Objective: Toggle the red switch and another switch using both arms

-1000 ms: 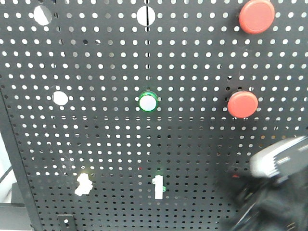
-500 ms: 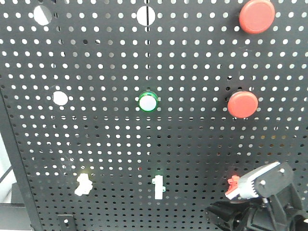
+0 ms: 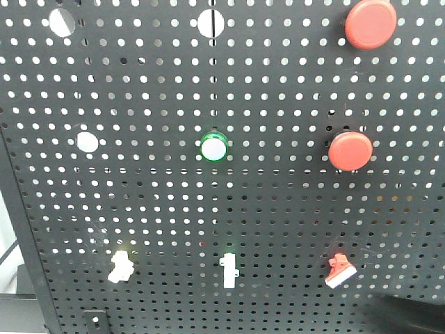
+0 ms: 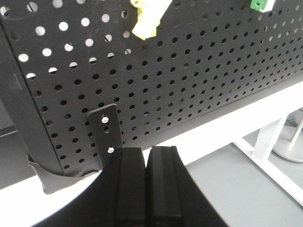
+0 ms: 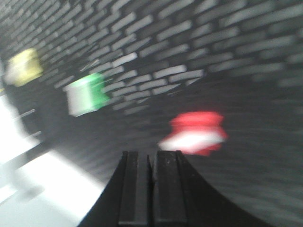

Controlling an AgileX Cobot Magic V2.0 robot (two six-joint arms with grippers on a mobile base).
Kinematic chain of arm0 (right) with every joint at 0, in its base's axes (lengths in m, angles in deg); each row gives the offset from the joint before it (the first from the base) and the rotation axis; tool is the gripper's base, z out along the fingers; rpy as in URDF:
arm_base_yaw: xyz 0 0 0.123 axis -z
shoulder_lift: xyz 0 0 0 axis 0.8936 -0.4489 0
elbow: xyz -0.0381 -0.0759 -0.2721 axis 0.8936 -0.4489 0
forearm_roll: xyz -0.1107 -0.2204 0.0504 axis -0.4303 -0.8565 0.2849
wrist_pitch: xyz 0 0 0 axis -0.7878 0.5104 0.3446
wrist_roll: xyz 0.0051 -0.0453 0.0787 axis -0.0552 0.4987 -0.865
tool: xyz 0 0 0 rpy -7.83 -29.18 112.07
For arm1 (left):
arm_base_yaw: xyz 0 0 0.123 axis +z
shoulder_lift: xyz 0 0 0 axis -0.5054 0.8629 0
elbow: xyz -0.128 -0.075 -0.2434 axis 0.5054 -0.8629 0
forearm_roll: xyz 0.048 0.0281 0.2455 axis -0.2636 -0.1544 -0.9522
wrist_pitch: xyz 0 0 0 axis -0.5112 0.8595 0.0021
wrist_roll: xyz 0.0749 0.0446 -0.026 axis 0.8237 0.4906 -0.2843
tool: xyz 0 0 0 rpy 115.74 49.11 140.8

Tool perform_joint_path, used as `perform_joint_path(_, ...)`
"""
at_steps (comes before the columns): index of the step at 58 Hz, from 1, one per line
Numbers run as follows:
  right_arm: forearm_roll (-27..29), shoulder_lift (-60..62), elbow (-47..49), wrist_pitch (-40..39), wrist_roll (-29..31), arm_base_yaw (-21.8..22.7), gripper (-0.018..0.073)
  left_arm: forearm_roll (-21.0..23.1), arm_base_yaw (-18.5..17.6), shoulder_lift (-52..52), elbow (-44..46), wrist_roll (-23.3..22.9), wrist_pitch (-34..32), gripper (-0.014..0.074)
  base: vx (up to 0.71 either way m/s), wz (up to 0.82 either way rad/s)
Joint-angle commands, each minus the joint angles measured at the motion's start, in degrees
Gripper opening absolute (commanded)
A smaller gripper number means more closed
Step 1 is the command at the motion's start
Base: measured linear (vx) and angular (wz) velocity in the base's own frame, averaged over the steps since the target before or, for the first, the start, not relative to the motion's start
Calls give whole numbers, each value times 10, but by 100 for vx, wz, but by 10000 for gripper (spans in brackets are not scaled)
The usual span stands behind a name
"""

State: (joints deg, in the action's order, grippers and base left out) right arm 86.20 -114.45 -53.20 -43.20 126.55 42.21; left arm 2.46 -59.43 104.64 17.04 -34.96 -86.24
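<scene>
Right now I see both pairs of jaws pressed together. The left jaws sit below the cream switch, near the pegboard's lower left corner. The right jaws sit down-right of the red switch, by the lower right corner.

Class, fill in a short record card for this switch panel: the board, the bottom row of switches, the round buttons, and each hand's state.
Board: black pegboard, upright
Bottom row, left to right: cream switch, white toggle with green base, red switch
Round buttons: upper red button, lower red button, green-ringed button
Left hand: shut, below the cream switch, apart from it
Right hand: shut, near the red switch, view blurred
</scene>
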Motion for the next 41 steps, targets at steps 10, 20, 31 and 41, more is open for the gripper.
perform_joint_path(10,-10,108,-68,-168,55,0,-6,2,-3,0,15,-3,-50,3,0,0)
perform_joint_path(20,-7,116,-99,-224,77,0,-6,2,-3,0,15,-3,-33,3,0,0)
perform_joint_path(31,-7,116,-105,-222,77,0,-6,2,-3,0,15,-3,-19,3,0,0)
perform_joint_path(41,-7,116,-105,-222,77,0,-6,2,-3,0,15,-3,-19,3,0,0)
